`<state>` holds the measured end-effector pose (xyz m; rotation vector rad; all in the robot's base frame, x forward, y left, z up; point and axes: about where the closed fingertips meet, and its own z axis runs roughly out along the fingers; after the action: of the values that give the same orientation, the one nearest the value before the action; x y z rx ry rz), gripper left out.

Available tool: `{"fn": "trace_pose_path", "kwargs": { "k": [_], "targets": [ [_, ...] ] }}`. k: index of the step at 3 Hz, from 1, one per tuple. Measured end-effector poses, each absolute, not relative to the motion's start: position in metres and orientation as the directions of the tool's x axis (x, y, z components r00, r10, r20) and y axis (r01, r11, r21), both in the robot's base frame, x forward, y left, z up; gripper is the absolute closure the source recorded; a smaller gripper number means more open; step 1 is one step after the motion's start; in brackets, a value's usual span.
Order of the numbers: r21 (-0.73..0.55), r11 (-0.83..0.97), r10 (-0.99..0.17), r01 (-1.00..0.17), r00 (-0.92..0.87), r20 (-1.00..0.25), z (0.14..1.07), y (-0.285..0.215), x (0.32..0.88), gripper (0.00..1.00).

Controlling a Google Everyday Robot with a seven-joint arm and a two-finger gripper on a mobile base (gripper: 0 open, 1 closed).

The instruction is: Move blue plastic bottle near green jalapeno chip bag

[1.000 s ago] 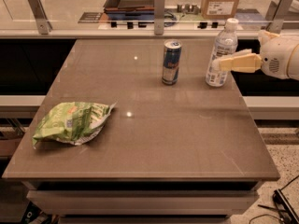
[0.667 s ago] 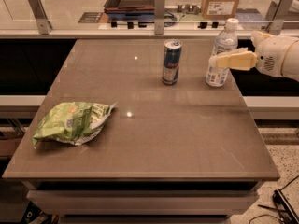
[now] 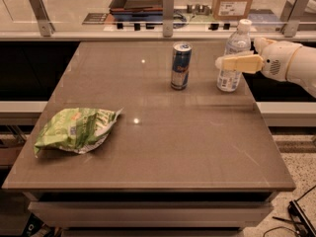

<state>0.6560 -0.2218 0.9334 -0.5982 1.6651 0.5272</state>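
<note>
The blue plastic bottle (image 3: 232, 58), clear with a white cap and a white-and-blue label, stands upright at the table's far right. My gripper (image 3: 229, 63) reaches in from the right at the bottle's mid-height and crosses in front of it. The green jalapeno chip bag (image 3: 75, 129) lies crumpled near the table's front left, far from the bottle.
A blue-and-silver drink can (image 3: 180, 66) stands upright just left of the bottle. The brown table (image 3: 197, 147) ends close to the bottle's right side. A glass barrier with metal posts (image 3: 168, 9) runs along the far edge, with boxes behind it.
My gripper has moved slightly left across the bottle. The bottle, the can and the chip bag stay where they were.
</note>
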Motion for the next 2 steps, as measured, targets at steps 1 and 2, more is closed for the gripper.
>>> {"fn": "trace_pose_path", "kwargs": {
  "k": [1,2],
  "targets": [
    [0.014,0.761,-0.099,-0.649,-0.138,-0.985,0.9336,-0.2192,0.6561,0.18],
    [0.015,0.758,-0.099,-0.652,-0.138,-0.986,0.9336,-0.2163,0.6567,0.42]
  ]
}}
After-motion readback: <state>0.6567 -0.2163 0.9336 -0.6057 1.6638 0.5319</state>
